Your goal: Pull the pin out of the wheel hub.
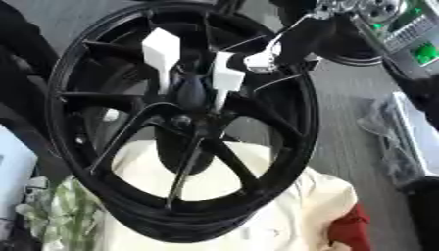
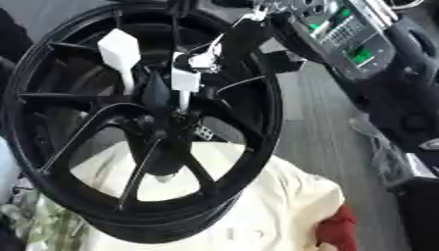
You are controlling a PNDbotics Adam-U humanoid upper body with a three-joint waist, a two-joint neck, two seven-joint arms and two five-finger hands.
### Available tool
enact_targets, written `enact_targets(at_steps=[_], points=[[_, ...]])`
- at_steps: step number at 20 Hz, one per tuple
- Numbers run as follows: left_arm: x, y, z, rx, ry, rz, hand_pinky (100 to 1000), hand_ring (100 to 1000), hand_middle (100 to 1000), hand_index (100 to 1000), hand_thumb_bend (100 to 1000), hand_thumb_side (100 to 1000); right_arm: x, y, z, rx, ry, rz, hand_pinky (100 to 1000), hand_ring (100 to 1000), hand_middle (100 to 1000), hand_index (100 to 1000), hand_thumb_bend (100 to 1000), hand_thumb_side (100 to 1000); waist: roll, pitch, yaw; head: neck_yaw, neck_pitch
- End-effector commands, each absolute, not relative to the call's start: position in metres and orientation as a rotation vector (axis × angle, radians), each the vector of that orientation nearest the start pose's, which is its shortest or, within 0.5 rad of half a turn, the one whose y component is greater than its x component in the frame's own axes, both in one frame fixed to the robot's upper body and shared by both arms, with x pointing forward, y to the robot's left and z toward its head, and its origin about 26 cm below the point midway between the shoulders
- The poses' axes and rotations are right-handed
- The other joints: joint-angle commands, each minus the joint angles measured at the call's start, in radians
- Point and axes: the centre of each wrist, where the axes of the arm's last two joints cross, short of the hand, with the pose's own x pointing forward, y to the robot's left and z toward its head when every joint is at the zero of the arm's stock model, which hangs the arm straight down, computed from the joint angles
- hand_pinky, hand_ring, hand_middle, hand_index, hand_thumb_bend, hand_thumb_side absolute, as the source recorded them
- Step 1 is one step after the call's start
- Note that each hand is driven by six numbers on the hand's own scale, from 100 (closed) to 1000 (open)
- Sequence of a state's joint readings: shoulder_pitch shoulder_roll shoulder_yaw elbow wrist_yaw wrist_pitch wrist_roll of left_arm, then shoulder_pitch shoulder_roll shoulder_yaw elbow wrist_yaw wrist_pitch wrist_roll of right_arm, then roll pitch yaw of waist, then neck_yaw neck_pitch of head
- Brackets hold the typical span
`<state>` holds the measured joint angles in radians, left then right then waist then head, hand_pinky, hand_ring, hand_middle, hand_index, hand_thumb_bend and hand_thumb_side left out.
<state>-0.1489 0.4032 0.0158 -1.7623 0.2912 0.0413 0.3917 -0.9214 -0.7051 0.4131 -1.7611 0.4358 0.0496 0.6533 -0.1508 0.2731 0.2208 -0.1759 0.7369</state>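
the right gripper sat just right of the nearer white pin, grip unclear; pin upright in the wheel hub.

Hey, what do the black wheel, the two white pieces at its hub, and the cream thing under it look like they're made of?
The wheel looks like cast metal, glossy black: its rim catches highlights. The two white pieces look like matte plastic, flat-faced with sharp edges, though that is a guess. The cream cloth looks like soft fabric, draped in folds.
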Motion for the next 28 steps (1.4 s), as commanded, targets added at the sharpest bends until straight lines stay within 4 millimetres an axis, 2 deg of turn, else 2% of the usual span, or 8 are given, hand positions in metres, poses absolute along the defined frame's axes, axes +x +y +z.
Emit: enact_targets(at_steps=[1,5,12,21,28], points=[[0.305,0.318,0.118,0.306,-1.879,0.193,827,761,707,745,357,658,0.352,-0.195,0.322,-0.639,-1.663,1.860,887,796,722,846,340,638,0.006,-0.019,0.001,0.002,0.001],[0.306,0.317,0.118,0.302,-1.879,0.191,828,761,707,745,356,659,0.350,-0.193,0.325,-0.615,-1.614,1.872,884,801,727,840,362,601,0.006,-0.018,0.002,-0.001,-0.001],[0.306,0.318,0.118,0.304,-1.880,0.193,828,761,707,745,354,661,0.355,-0.190,0.317,-0.621,-1.550,1.932,883,808,735,838,385,599,0.002,-0.011,0.006,-0.003,-0.001],[0.306,0.317,0.117,0.299,-1.878,0.191,829,762,705,745,353,664,0.354,-0.191,0.321,-0.699,-1.598,1.910,880,814,744,854,406,560,0.001,-0.006,0.006,-0.003,-0.002],[0.306,0.317,0.117,0.299,-1.878,0.191,830,762,703,744,353,665,0.357,-0.193,0.312,-0.704,-1.565,1.919,872,803,729,853,399,542,0.000,-0.002,0.010,-0.006,-0.003]])
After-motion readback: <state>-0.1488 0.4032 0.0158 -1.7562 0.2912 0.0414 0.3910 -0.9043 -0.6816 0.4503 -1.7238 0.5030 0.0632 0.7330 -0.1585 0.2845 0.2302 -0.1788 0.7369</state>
